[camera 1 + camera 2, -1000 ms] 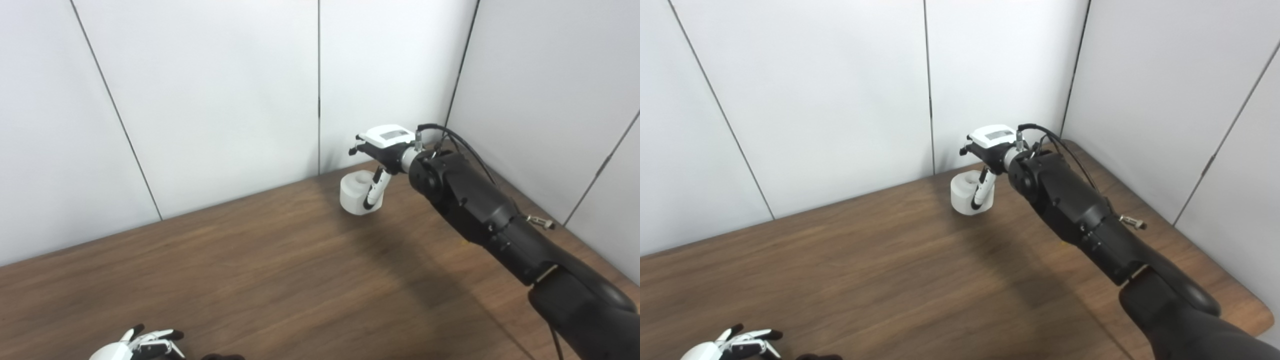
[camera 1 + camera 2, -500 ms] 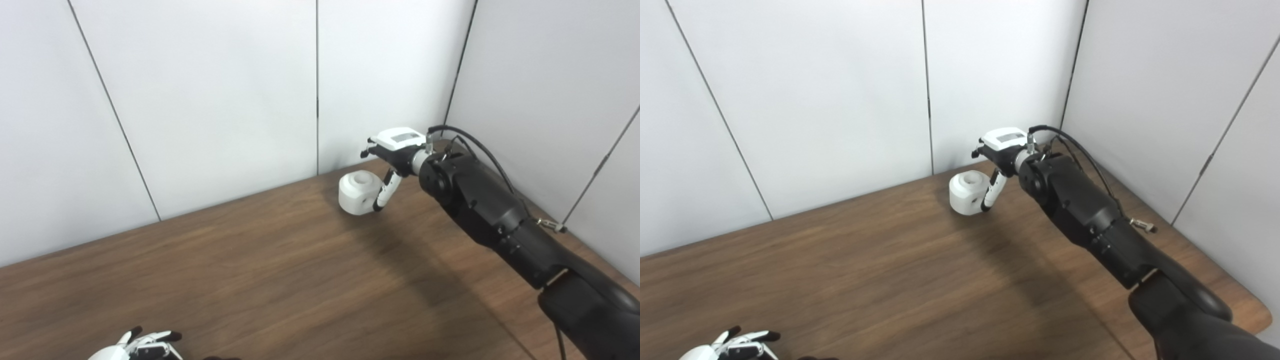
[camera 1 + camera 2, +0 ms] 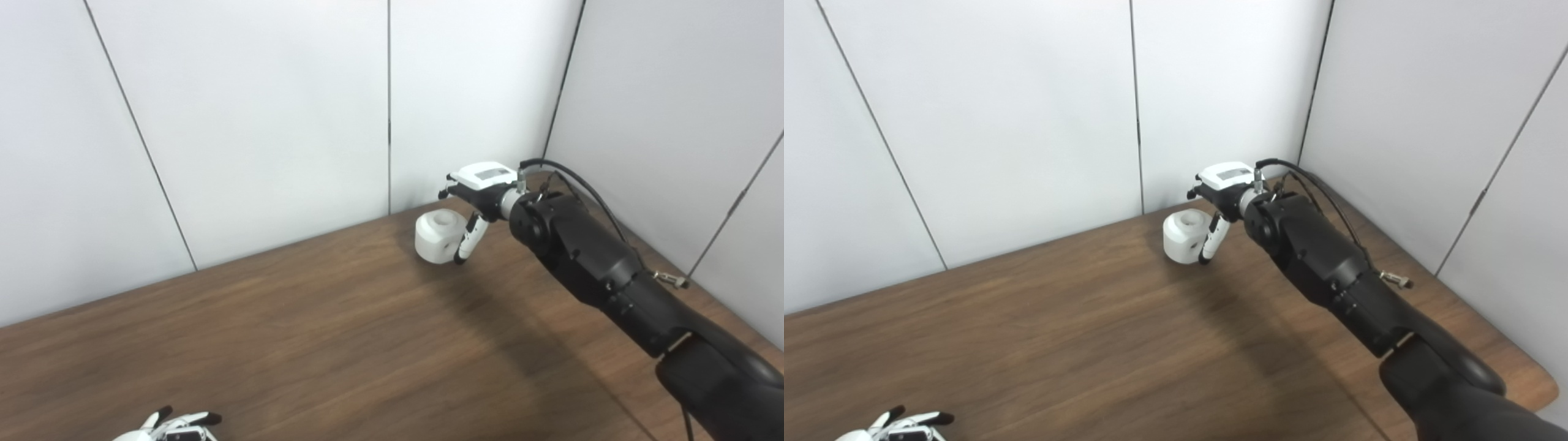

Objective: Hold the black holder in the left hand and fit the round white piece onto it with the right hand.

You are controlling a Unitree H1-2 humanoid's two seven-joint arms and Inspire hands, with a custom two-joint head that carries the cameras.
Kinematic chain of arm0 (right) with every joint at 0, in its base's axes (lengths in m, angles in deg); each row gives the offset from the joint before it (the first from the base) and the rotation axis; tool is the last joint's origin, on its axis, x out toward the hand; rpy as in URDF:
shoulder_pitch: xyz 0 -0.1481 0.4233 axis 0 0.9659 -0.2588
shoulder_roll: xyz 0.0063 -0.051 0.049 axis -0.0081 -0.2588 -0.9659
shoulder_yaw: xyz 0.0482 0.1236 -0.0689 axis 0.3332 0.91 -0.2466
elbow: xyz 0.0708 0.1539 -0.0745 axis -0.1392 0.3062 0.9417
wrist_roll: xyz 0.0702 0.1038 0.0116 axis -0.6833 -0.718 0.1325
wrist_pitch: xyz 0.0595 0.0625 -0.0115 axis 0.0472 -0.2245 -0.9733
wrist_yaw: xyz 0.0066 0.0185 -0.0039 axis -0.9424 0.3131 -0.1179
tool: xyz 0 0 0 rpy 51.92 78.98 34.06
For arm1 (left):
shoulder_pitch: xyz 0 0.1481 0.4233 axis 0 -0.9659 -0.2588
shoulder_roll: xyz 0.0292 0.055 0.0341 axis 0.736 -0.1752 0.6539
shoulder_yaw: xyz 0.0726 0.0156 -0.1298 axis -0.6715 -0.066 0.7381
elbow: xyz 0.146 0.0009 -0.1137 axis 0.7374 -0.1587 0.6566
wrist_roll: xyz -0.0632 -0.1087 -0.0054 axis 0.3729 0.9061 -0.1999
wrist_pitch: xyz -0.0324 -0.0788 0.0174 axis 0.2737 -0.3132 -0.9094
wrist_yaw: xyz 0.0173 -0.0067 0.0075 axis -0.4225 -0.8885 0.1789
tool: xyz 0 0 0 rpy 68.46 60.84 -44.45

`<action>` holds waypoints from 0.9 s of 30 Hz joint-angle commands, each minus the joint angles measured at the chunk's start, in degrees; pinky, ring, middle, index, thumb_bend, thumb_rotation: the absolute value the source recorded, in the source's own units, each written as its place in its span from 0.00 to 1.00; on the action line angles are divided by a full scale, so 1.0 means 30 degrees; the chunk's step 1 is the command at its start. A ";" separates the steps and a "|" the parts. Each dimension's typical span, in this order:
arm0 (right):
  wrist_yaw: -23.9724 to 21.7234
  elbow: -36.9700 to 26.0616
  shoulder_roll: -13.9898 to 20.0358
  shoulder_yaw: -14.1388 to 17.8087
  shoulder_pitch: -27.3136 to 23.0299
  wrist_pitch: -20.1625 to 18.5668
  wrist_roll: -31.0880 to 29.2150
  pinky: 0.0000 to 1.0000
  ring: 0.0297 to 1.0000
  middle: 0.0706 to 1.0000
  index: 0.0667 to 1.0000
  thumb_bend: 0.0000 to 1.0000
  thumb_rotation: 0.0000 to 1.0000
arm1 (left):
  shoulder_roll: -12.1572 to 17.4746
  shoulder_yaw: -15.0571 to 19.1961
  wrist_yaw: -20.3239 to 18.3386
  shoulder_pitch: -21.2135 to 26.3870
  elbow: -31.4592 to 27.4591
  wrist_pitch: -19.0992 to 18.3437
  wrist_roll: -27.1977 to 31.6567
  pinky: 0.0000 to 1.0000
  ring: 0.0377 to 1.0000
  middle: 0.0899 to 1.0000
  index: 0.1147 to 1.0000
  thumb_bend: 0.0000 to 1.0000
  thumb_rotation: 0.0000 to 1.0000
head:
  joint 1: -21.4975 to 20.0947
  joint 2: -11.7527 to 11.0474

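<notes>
White piece (image 3: 439, 235) sits by the back wall, bore up. Our right hand (image 3: 476, 195) is just right of it, fingers apart, thumb touching its side. Left hand (image 3: 174, 427) far off, state unclear.

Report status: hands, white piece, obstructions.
Right hand at round white piece, thumb on its side, grip unconfirmed. Left hand low at frame edge, fingers apart. Black holder not visible. Nothing obstructing.

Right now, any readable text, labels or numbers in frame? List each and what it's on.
None readable.
Right hand: a grey label patch on its white back, too blurred to read.
Round white piece: no markings visible.
Left hand: no text visible.
</notes>
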 commanded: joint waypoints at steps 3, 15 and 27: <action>0.0644 -0.0199 0.0068 0.0090 -0.0756 -0.0122 0.0419 0.92 0.95 0.99 0.86 1.00 0.35 | 0.0232 0.0254 0.0344 0.0112 -0.0702 0.0297 0.0298 1.00 0.85 0.81 0.42 0.51 0.04 | 0.0030 0.0006; 0.5345 0.0934 -0.0957 0.0540 0.0028 0.1162 0.0520 0.80 0.84 0.82 0.58 0.88 0.18 | 0.0238 0.0427 0.0164 -0.0334 -0.1280 0.0053 0.0223 1.00 0.86 0.81 0.42 0.51 0.04 | 0.0435 -0.0027; 0.8219 0.1260 -0.1658 0.1088 0.0658 0.1925 0.0107 0.85 0.87 0.81 0.44 0.52 0.13 | 0.0175 0.0564 0.0141 -0.0394 -0.1271 0.0143 0.0316 1.00 0.86 0.81 0.42 0.51 0.04 | 0.0361 0.0010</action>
